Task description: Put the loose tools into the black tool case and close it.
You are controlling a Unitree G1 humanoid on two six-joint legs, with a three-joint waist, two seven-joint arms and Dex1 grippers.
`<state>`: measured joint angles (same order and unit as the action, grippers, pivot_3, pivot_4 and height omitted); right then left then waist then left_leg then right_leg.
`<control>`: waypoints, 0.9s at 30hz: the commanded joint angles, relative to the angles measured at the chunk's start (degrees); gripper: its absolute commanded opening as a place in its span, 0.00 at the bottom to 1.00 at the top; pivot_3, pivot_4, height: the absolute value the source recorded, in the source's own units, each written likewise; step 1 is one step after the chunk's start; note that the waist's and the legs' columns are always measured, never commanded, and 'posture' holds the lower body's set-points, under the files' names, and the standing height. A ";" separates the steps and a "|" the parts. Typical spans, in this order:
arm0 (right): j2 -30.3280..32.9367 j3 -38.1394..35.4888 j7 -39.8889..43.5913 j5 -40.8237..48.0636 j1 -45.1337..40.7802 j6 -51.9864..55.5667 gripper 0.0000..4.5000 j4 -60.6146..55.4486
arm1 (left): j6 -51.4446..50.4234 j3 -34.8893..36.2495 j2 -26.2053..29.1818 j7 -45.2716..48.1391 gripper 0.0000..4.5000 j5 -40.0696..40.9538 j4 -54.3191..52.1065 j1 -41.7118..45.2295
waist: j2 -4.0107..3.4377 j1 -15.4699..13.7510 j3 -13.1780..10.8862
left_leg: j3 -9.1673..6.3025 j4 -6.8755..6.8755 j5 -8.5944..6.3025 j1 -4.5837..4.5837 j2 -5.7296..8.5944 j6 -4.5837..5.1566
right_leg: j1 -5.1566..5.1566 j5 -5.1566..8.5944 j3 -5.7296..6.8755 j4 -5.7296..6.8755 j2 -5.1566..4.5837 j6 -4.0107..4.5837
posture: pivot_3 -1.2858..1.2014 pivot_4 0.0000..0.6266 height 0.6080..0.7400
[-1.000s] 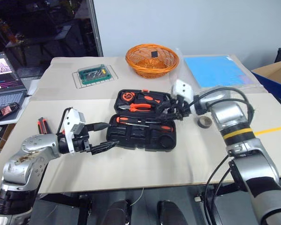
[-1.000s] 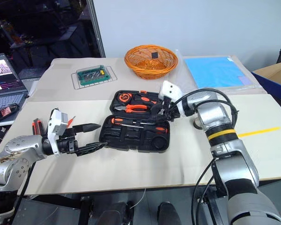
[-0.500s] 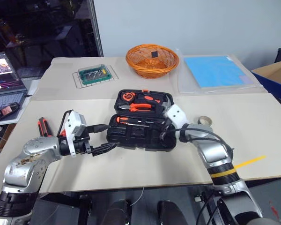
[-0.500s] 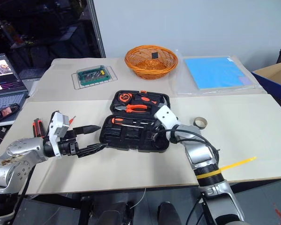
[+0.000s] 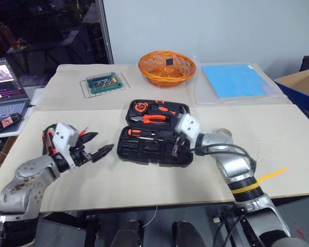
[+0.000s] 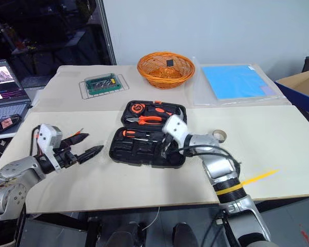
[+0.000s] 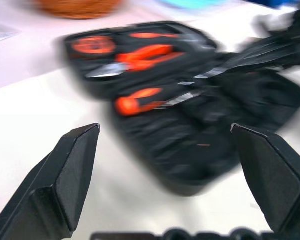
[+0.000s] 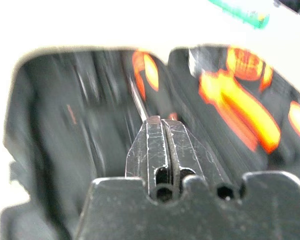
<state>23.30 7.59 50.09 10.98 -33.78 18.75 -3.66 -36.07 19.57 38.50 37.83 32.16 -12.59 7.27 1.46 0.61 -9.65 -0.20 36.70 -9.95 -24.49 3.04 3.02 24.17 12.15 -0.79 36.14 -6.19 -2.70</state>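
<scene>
The case [image 6: 148,135] lies open mid-table [image 6: 144,190], likely for loading: the right tool [image 8: 161,131], pinched shut and empty, hovers over its near half, while the left tool [image 6: 87,144] gapes wide beside it.

Case [image 5: 153,146] black moulded plastic, matt; tools [image 5: 154,117] glossy orange-black plastic grips, metal shafts; basket [image 5: 167,66] woven orange wicker; table [image 5: 159,180] matt beige; fingers [image 7: 65,180] scuffed black plastic; tray [image 5: 104,82] clear plastic
</scene>
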 commanded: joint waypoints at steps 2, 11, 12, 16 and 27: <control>6.20 -4.44 6.84 12.61 2.08 8.36 0.38 -17.10 | -5.77 6.57 1.87 -13.44 1.00 -3.96 7.74 6.46 | 0.06 -0.69 -0.02 | -0.07 0.00 -0.01 0.00 0.01 0.00 | -0.03 0.01 0.08 -0.05 0.00 -0.02 | 0.52 0.24 1.00; 11.18 -6.60 8.71 19.70 5.73 10.25 1.00 -25.09 | -15.01 7.40 -0.62 -29.83 1.00 -9.64 12.61 13.91 | 0.20 -1.03 -0.04 | -0.01 0.00 -0.04 -0.03 0.04 -0.03 | -0.02 -0.03 0.10 -0.12 -0.21 -0.08 | 0.52 0.24 1.00; 11.39 -6.63 8.66 19.75 5.99 9.93 1.00 -25.32 | -15.34 7.32 -1.82 -31.48 1.00 -10.20 13.00 14.12 | 0.20 -1.13 -0.04 | -0.02 0.00 -0.05 -0.05 0.04 -0.03 | -0.01 -0.03 0.10 -0.13 -0.23 -0.09 | 0.52 0.24 1.00; 11.83 -6.05 8.01 19.63 5.48 9.68 1.00 -25.60 | -16.74 7.13 -4.14 -34.89 1.00 -12.19 14.40 13.86 | 0.44 -1.17 -0.05 | -0.02 -0.01 -0.05 -0.14 0.04 -0.04 | 0.06 -0.05 0.10 -0.12 -0.27 -0.10 | 0.52 0.24 1.00; 13.79 -6.11 8.16 20.14 5.53 9.13 1.00 -25.10 | -9.34 9.00 -7.85 -32.72 0.40 -11.52 12.10 9.85 | 0.50 -1.04 -0.05 | -0.01 -0.03 -0.09 -0.16 -0.01 -0.09 | 0.07 -0.06 0.03 -0.16 -0.44 -0.08 | 0.52 0.24 1.00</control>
<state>36.72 3.20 58.49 30.14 -27.59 29.22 -27.39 -48.23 26.78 30.73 3.80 19.97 1.71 17.24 1.95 -0.43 -9.70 -0.22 36.67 -10.04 -24.66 3.01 2.93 24.25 12.09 -0.74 35.97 -6.64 -2.78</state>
